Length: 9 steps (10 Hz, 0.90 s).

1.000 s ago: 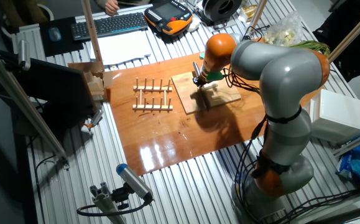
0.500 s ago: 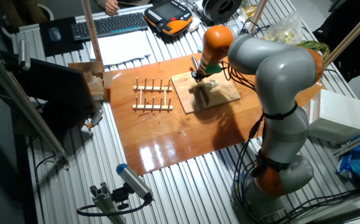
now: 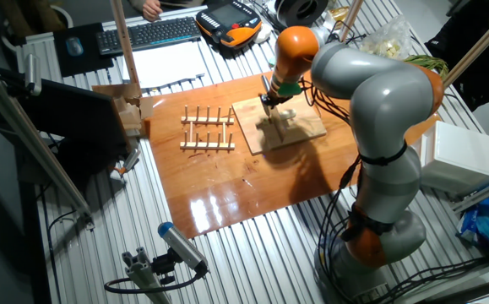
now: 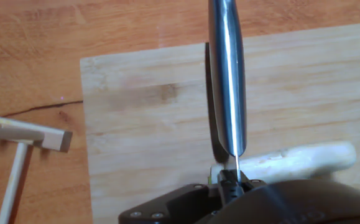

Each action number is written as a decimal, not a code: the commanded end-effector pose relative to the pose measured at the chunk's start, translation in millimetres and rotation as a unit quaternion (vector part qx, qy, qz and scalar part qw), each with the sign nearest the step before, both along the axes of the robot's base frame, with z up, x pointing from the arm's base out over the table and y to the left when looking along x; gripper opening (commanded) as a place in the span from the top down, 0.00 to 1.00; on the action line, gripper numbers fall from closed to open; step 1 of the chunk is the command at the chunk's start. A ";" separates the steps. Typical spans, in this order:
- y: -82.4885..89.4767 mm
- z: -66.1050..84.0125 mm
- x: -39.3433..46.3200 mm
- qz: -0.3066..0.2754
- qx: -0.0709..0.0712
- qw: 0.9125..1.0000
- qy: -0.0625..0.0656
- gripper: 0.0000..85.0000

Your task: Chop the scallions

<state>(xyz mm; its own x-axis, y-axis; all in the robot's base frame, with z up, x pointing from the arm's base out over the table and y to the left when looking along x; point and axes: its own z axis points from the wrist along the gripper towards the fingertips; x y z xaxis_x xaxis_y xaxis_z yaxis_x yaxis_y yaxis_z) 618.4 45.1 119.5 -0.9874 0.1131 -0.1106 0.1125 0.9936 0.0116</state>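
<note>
1. Knife (image 4: 228,81) clamped in gripper (image 3: 269,100): handle sticks out from the hand in hand view, blade beneath the gripper, edge down. Fingers themselves hidden under black housing, but knife held firm, so closed on it.
2. Scallion (image 4: 298,158): short pale cream stalk lying flat on light cutting board (image 4: 142,124), crosswise to blade, left end right under the heel of the knife. In fixed view only a small pale bit (image 3: 287,112) beside gripper.
3. Looks whole, no separate cut bits visible. Can't tell if edge touches stalk or sits just above.
4. Handling, as a guess: very light, thin, round section, so prone to roll or skid on smooth wood when pressed. Soft, moist, layered; likely squashes under a slow push, cuts cleaner w/ firm straight drop.
5. Nothing pins the stalk, single arm only. No need to grasp it; contact via blade only, square across the stalk, near the end first.
6. Risk: off-centre press flicks the piece sideways off the board.
7. Wooden rack (image 3: 208,128) well left of board, out of the way.
</note>
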 end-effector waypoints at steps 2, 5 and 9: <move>-8.3 3.2 1.2 0.009 -0.006 1.000 -0.001 1.00; -16.5 -5.3 0.6 0.015 0.000 1.000 -0.007 1.00; -17.1 -14.4 2.9 0.017 0.002 1.000 -0.012 1.00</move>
